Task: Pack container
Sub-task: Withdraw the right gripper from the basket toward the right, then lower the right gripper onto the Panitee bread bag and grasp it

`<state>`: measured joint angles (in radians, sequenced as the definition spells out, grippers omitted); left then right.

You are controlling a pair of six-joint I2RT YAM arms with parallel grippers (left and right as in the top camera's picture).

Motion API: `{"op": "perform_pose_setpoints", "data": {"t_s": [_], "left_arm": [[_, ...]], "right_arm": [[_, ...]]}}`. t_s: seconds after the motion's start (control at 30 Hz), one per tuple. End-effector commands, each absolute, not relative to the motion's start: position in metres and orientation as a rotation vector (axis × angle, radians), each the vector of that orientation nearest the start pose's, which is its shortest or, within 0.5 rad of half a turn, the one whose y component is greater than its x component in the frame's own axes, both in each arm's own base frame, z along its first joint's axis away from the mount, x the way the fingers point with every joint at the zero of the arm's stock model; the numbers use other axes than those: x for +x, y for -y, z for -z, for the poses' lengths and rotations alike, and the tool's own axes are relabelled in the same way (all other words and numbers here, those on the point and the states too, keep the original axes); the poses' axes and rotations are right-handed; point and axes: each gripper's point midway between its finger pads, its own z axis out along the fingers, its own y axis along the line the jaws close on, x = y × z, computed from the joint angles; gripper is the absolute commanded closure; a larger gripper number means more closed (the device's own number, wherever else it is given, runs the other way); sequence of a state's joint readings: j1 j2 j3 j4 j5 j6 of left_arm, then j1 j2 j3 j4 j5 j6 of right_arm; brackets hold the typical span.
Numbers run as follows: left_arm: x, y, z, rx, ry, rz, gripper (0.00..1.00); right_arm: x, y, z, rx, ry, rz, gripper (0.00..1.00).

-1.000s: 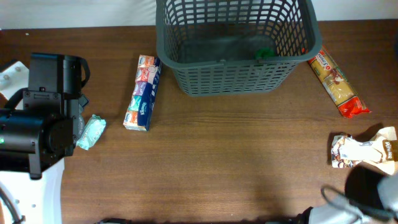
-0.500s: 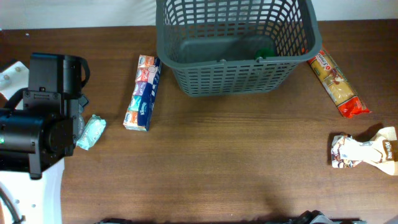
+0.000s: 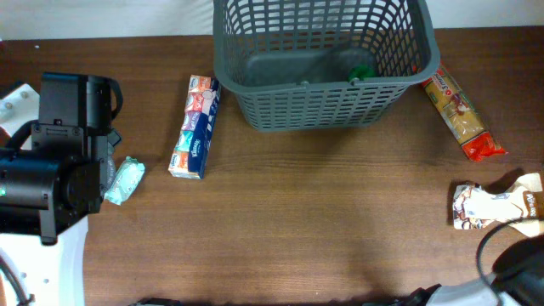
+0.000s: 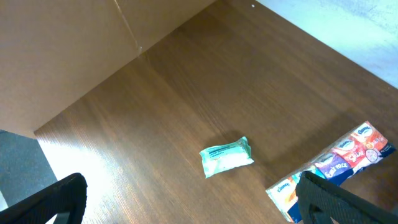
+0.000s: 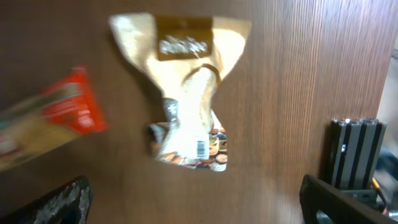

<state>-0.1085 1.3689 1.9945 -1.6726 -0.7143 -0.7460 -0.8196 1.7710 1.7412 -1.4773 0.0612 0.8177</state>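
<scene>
The left gripper [image 4: 189, 193] is held spread at the left edge, the right gripper [image 5: 196, 196] spread at the near-right corner; one container [image 3: 323, 106] and four loose packets [image 3: 196, 127] are seen.

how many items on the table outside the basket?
4: tissue multipack left of the basket, teal packet further left, long orange packet right of the basket, brown-white bag near the right edge. More may be hidden off-frame.
</scene>
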Motion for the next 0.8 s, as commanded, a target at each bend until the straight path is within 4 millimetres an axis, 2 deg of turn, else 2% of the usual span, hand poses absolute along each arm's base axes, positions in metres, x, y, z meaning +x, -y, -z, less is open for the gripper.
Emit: {"op": "perform_pose_setpoints", "data": {"t_s": [0.0, 0.07, 0.13, 0.27, 0.37, 0.53, 0.67, 0.77], "left_arm": [[0.240, -0.090, -0.393, -0.972, -2.114, -0.527, 0.01], [0.240, -0.090, -0.393, -0.972, -2.114, -0.527, 0.01], [0.240, -0.090, -0.393, -0.972, -2.114, -0.527, 0.01], [0.240, -0.090, -0.393, -0.972, -2.114, -0.527, 0.01], [0.240, -0.090, -0.393, -0.972, -2.114, -0.527, 0.01], [0.240, -0.090, -0.393, -0.972, -2.114, -0.526, 0.01], [0.240, -0.090, -0.393, -0.972, -2.114, -0.526, 0.01], [0.240, -0.090, -0.393, -0.972, -2.114, -0.527, 0.01]], "right_arm": [[0.214, 0.251, -0.150, -2.310, 2.023, -0.122, 0.01], [0.209, 0.248, -0.139, -2.276, 1.963, -0.149, 0.01], [0.209, 0.249, -0.136, -2.258, 1.972, -0.169, 0.01], [0.212, 0.256, -0.144, -2.204, 2.088, -0.290, 0.01], [0.229, 0.244, -0.140, -2.133, 2.190, -0.215, 0.01], [0.229, 0.223, -0.135, -2.067, 2.230, -0.218, 0.01], [0.221, 0.218, -0.149, -2.160, 2.309, -0.218, 0.00], [0.220, 0.217, -0.148, -2.215, 2.381, -0.217, 0.01]]}}
